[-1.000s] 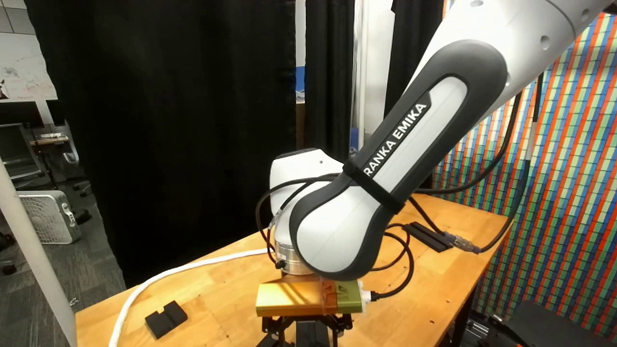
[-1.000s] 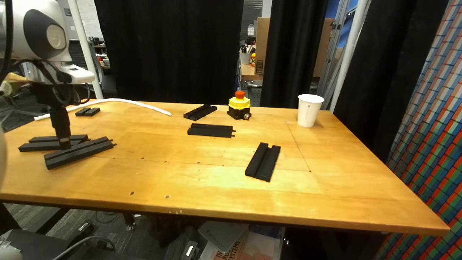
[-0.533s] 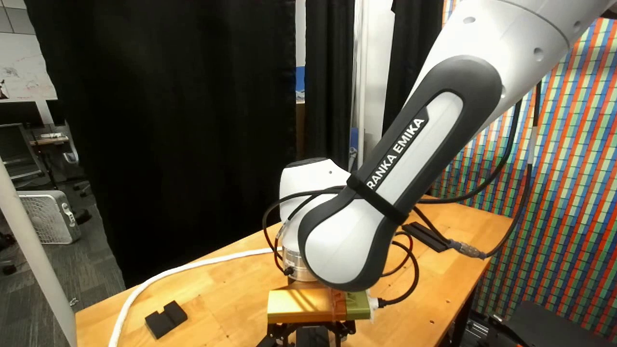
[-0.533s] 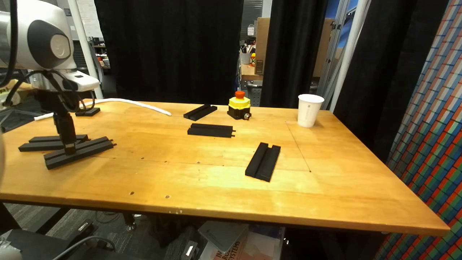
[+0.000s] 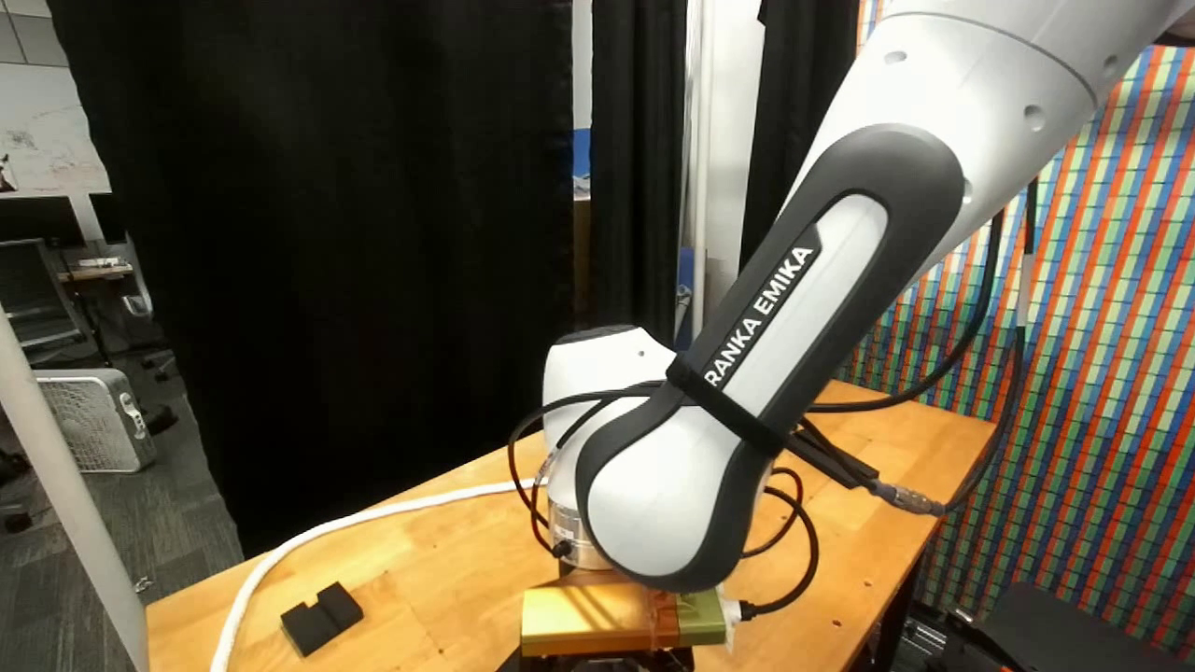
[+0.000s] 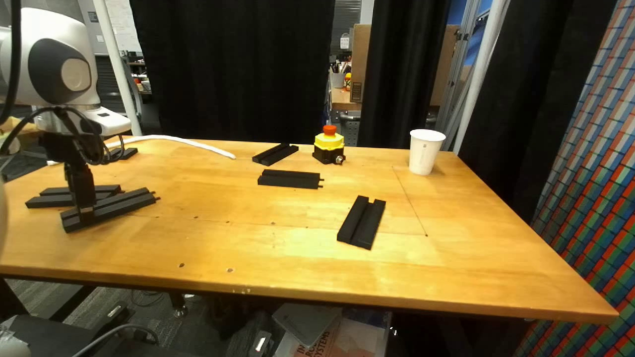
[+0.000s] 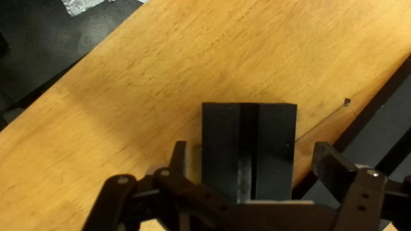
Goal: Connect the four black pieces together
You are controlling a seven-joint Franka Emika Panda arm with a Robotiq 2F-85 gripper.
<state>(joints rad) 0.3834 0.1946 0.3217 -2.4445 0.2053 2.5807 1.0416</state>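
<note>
Gripper (image 7: pixel 250 147), aimed down at first bar (image 6: pixel 121 207); jaws parted, fingers (image 7: pixel 179 156) flanking the bar's long sides, a strip of wood showing on each side in the wrist view.

First bar: flat, matte black, grooved lengthwise, resting on wooden table (image 6: pixel 297 253); two pins at the end away from the gripper.

Second bar (image 6: pixel 52 200): likewise black and grooved, set at an angle just beside the first, part hidden behind the gripper in an exterior view; touching or apart, cannot tell.

Third bar (image 6: pixel 289 181): two pins at one end, well apart from that pair.

Fourth bar (image 6: pixel 278 155): set obliquely, just beyond the third, near red button (image 6: pixel 329 130) on yellow base (image 6: pixel 329 142).

Fifth bar (image 6: pixel 368 225): grooved, lying across a fine seam in the tabletop, well apart from the first two.

Small block (image 5: pixel 322 623): black, notched, near white tube (image 5: pixel 373 512) curving along the tabletop.

White cup (image 6: pixel 425 151): upright, near a table corner.

Arm (image 5: pixel 831 243): white and dark grey, slanting down over the table, gold-and-green box (image 5: pixel 588 621) just above the gripper in an exterior view, black cable (image 6: pixel 15 44) hanging alongside.

Surroundings: black curtain (image 5: pixel 327 233) behind the table, multicoloured checked panel (image 5: pixel 1111 308) at one side, white box fan (image 5: pixel 93 425) on the floor
</note>
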